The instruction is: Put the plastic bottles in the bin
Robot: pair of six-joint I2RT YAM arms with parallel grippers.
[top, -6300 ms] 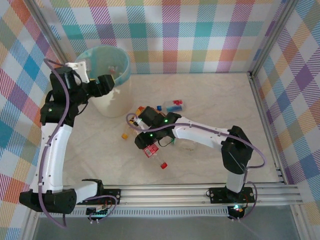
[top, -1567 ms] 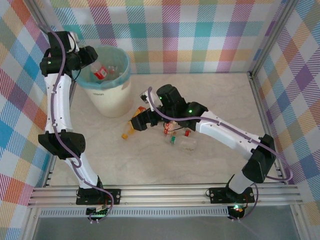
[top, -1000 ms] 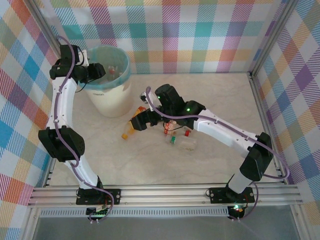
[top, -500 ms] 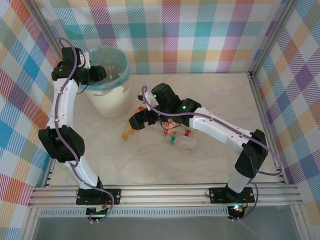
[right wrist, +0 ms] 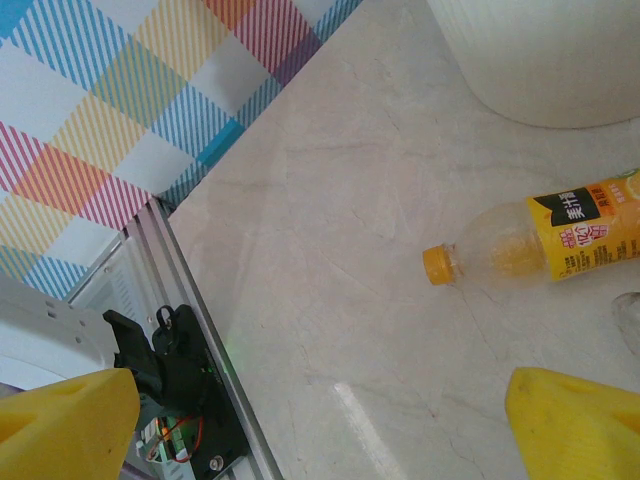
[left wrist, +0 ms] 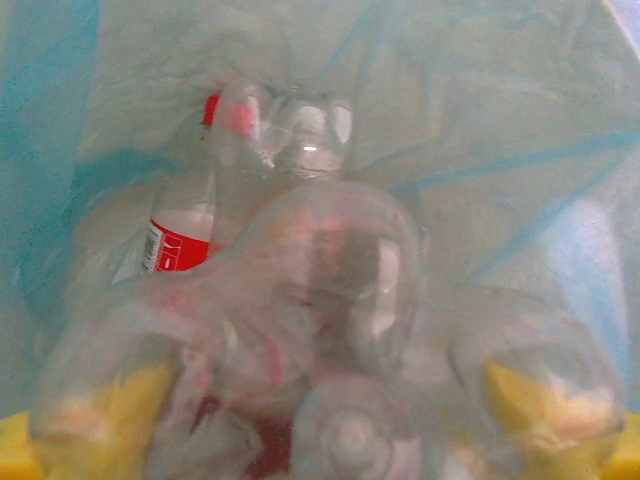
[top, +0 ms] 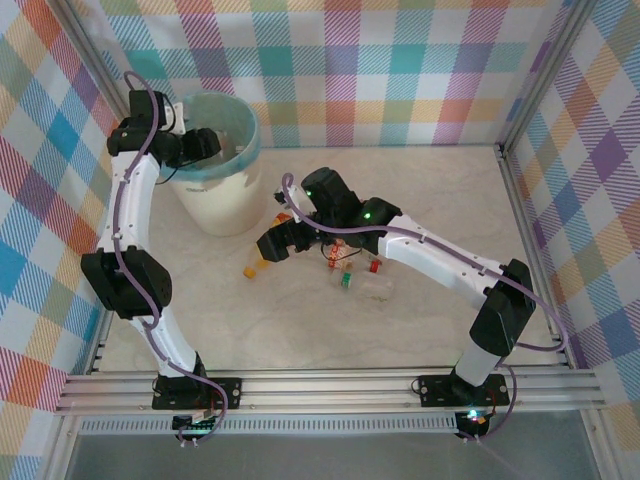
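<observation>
Against 6.3 s back, the right arm has lifted from mid-table, and the right gripper (top: 272, 243) now sits near the foot of the bin (top: 225, 205). The left arm has come down, and the left gripper (top: 203, 146) is over the bin mouth, just inside the left rim. Against 0.5 s back, hardly any shift in either arm.

Count, top view:
- 1 bin, upright at the far left of the table (top: 430, 190), with a blue-green liner (top: 249, 140) folded over its rim.
- 2 arms.
- 1 orange-labelled bottle (top: 258, 266), loose, lying flat just beside the right gripper and near the bin.
- 1 clear bottle (top: 372, 291), lying flat further right.
- Between those two, a small heap (top: 337, 262) with red and green caps, partly under the right arm. The number in the heap cannot be fixed.

Left wrist view, 3 bottles over the liner:
- 1 red-labelled bottle (left wrist: 178, 240) with a red cap, lying down in the bin.
- 1 bare bottle (left wrist: 312, 135) beside it, also down in the bin.
- 1 blurred bottle (left wrist: 340, 290) very close to the lens, spanning between the two left fingertips (left wrist: 25, 450).
- Whether those fingers clamp the blurred bottle or have let it go: cannot tell.

Right wrist view:
- 2 right fingertips (right wrist: 65, 425), yellow and spread wide, with bare table between them. Nothing held; released.
- The orange-labelled bottle lies ahead, apart from both fingers, below the bin wall, its orange cap toward the left of that view.
</observation>
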